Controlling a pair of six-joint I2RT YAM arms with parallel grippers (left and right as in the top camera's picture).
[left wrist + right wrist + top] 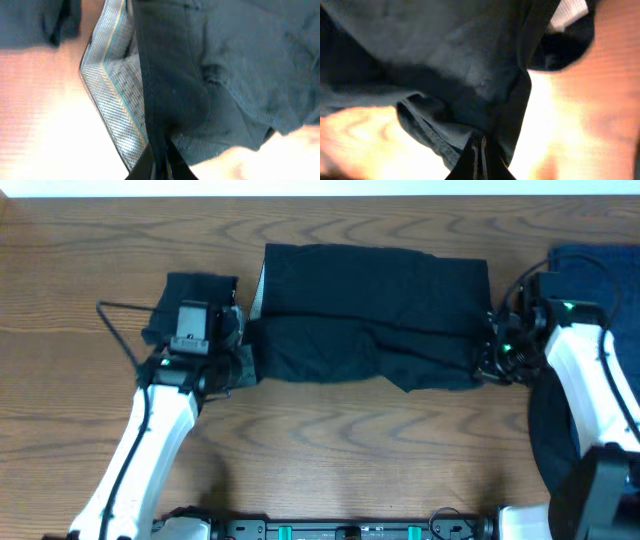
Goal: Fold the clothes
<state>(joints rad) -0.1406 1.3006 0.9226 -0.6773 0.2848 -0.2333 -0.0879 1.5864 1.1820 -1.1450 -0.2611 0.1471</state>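
**Black garment** point(370, 315), lying across the middle of the table point(350, 450) toward its far edge, its near part doubled into a loose fold. My left gripper point(159, 162) is pinched fully closed on the garment's left edge, just beside the pale grey woven inner band point(107, 95). My right gripper point(480, 157) is likewise clamped on cloth at the right edge. The fabric looks soft, light and limp: it creases and sags around each pinch, so I expect it to drape rather than hold shape. I judge the stitched edges and corners the soundest holds, since mid-panel pinches may gather extra layers. Navy-blue cloth point(600, 265) lies at the far right corner, and a small dark piece point(195, 290) lies near the left edge.
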